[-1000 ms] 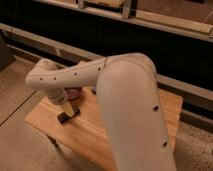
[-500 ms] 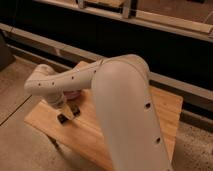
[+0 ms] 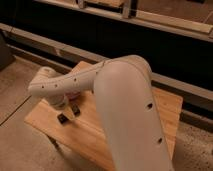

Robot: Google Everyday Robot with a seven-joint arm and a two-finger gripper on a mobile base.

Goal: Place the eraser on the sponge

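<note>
Nearest, the thick link of my arm point(image 3: 125, 115) fills the foreground and covers the middle of the wooden table point(image 3: 167, 107). Past it, my gripper point(image 3: 69, 114) hangs low over the table's near left corner. Its two pale fingers point(image 3: 76, 109) are open, with the dark eraser on the wood below them and nothing held. I can see the eraser but not the sponge, and my arm may be hiding it. A small reddish patch point(image 3: 75, 95) shows under my forearm; I cannot tell what it is. I expect an eraser to be light, firm and slightly grippy, best pinched across its narrow sides at mid-length. The sponge should give softly under it.
</note>
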